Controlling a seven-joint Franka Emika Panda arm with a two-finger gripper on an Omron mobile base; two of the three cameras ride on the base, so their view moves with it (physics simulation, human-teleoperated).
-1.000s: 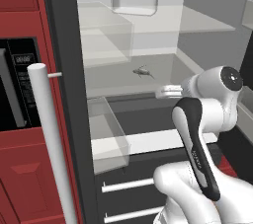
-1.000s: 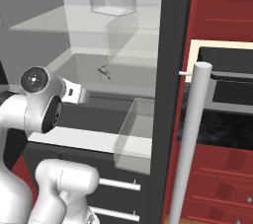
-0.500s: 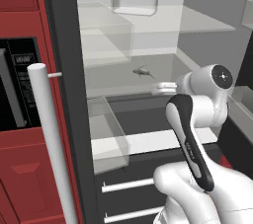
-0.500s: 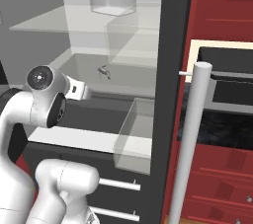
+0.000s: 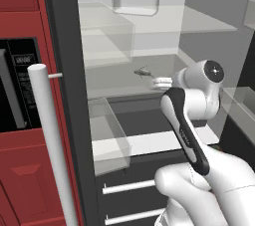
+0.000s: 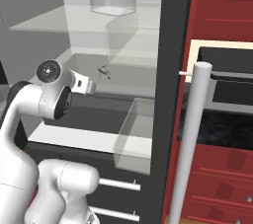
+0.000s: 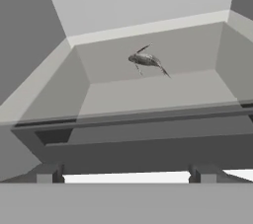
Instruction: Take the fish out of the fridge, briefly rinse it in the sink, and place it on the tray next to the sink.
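Note:
The fridge (image 5: 64, 95) stands open, its long white handle (image 5: 50, 140) on the door at the left. A small grey fish (image 5: 143, 72) lies on the middle glass shelf, towards the back. My gripper (image 5: 162, 82) hovers open just in front of that shelf, a short way short of the fish and touching nothing. From the right, the gripper (image 6: 86, 85) sits just left of and below the fish (image 6: 104, 71). Seen from the hand, the fish (image 7: 147, 61) lies ahead beyond the shelf's front edge, above my gripper (image 7: 126, 176). The sink and the tray are out of view.
A clear bin (image 5: 135, 2) sits on the top shelf. A clear drawer (image 5: 107, 135) juts out below the fish shelf on the left. A black oven (image 5: 15, 90) in red cabinets flanks the fridge. White drawer handles (image 5: 127, 186) cross the lower front.
The arm has pushed the hand slightly forward and up towards the fish shelf. The jaws stay open and the fish has not moved.

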